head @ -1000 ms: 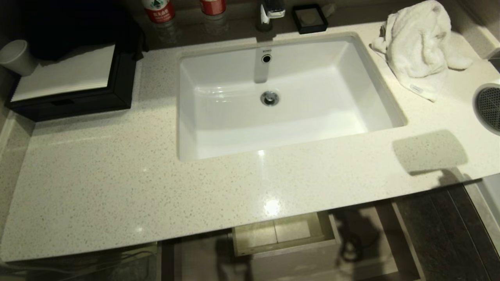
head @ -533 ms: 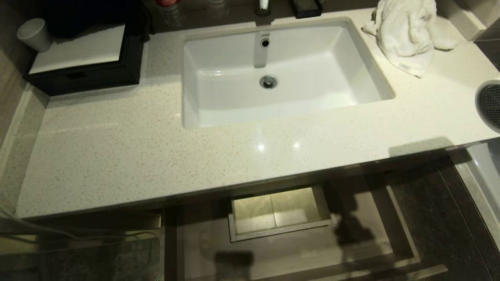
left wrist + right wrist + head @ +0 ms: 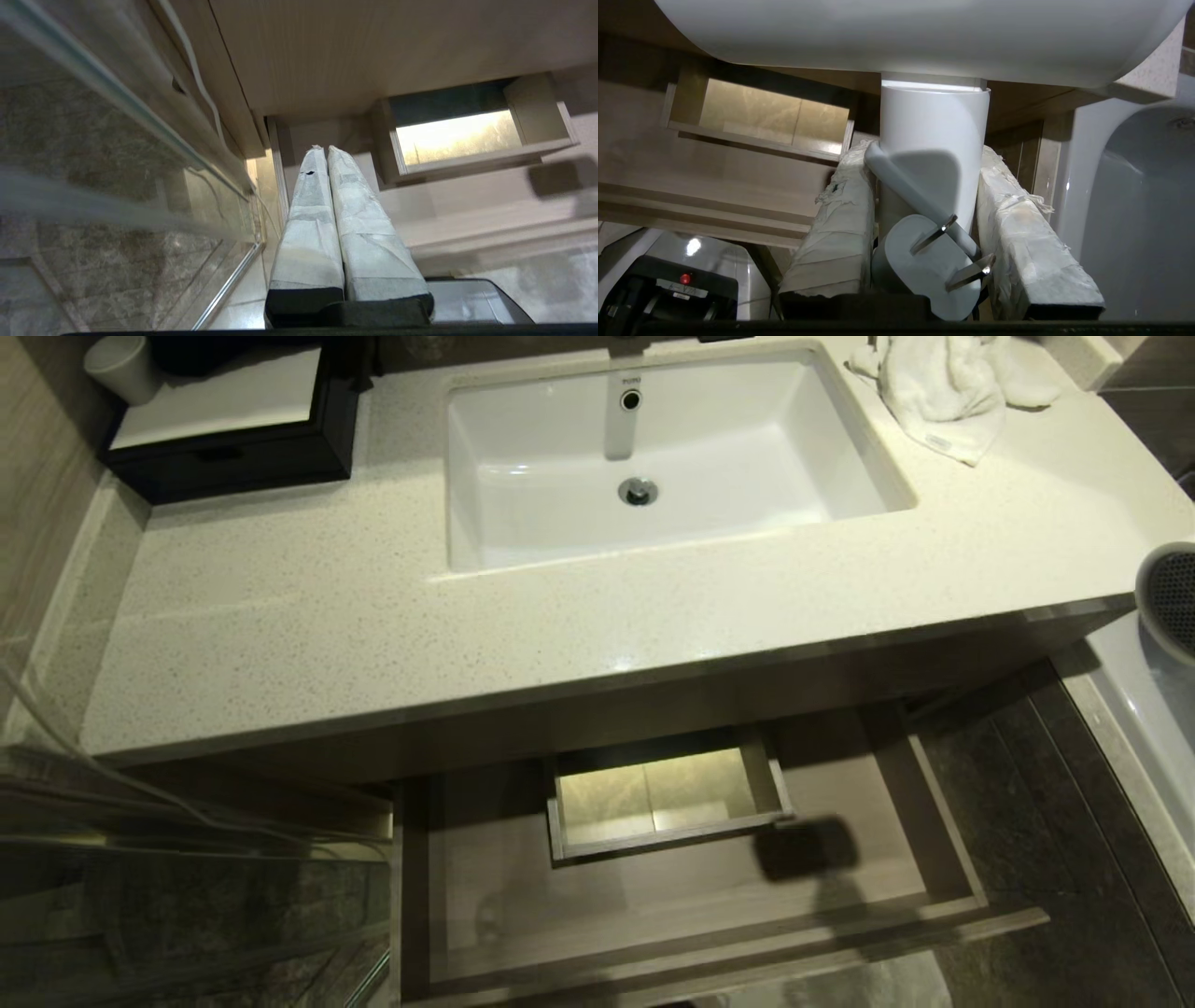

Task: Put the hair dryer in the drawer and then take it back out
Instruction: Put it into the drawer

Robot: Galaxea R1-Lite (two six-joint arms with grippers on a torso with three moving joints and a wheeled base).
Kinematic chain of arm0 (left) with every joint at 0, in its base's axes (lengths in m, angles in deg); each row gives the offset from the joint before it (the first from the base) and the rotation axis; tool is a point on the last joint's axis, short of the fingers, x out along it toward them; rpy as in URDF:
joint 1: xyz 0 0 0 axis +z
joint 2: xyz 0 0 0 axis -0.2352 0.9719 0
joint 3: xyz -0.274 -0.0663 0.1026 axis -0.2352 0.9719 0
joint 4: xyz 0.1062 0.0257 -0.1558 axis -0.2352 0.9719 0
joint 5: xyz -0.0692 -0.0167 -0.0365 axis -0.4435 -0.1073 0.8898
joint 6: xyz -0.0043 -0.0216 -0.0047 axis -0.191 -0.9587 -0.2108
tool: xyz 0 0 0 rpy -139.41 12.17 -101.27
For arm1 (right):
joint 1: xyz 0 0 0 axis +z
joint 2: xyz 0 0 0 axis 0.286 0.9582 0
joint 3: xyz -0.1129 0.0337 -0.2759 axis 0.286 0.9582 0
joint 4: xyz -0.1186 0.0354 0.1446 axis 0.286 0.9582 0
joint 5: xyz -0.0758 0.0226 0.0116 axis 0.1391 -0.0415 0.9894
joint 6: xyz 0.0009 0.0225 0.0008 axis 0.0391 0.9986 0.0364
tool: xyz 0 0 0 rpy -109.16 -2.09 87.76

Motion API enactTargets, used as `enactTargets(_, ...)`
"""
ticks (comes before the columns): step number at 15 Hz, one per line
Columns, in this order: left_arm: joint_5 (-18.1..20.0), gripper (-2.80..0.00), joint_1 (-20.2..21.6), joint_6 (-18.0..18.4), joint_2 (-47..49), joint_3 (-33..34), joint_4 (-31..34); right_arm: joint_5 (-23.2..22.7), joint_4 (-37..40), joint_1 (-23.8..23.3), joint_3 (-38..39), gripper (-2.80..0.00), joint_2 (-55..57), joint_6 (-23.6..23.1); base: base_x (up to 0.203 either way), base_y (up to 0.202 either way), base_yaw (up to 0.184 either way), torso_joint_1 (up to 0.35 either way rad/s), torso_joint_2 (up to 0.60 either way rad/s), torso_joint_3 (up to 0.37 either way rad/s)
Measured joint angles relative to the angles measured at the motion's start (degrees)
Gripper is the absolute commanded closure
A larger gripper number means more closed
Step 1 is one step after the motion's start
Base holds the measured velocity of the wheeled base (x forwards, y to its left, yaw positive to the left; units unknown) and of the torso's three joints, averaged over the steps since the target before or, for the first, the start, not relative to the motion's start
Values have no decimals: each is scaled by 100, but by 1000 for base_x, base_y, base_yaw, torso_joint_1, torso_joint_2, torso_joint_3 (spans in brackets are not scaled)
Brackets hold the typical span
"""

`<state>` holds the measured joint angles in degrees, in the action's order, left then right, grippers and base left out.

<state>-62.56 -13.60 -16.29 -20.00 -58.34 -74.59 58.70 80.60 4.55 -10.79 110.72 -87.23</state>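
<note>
The white hair dryer shows only as its grey mesh grille (image 3: pixel 1172 602) at the head view's right edge, off the counter's right end and higher than the drawer. In the right wrist view my right gripper (image 3: pixel 924 151) is shut on the hair dryer's handle (image 3: pixel 936 126), with its cord and plug (image 3: pixel 929 266) tucked between the padded fingers. The light-brown drawer (image 3: pixel 691 905) stands pulled out below the counter with nothing lying in it; its boxed cutout (image 3: pixel 663 793) sits at mid-back. My left gripper (image 3: pixel 322 149) hangs shut and empty, low beside the drawer's left side (image 3: pixel 280 186).
The speckled counter (image 3: pixel 373 616) holds a white sink (image 3: pixel 840 439), a white towel (image 3: pixel 943 383) at the back right, a black box (image 3: pixel 233 457) and a white cup (image 3: pixel 121 364) at the back left. A white tub (image 3: pixel 1139 709) lies right; a glass panel (image 3: pixel 140 859) left.
The head view has tipped down and the whole scene has slid up the picture, so the open drawer now shows almost whole. The hair dryer stays at the right edge in my right gripper.
</note>
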Motion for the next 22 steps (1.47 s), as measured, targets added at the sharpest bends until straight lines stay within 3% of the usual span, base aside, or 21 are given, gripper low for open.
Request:
enactTargets(16,1,0,0,0,0,0,0,2,-39,4,196,0,-132,0,0,0,0,-249,-5,-255)
enactTargets(22,0,0,0,1,0,0,0,13,-34,6,257,0,-182,9,0,0,0,-160,199,32)
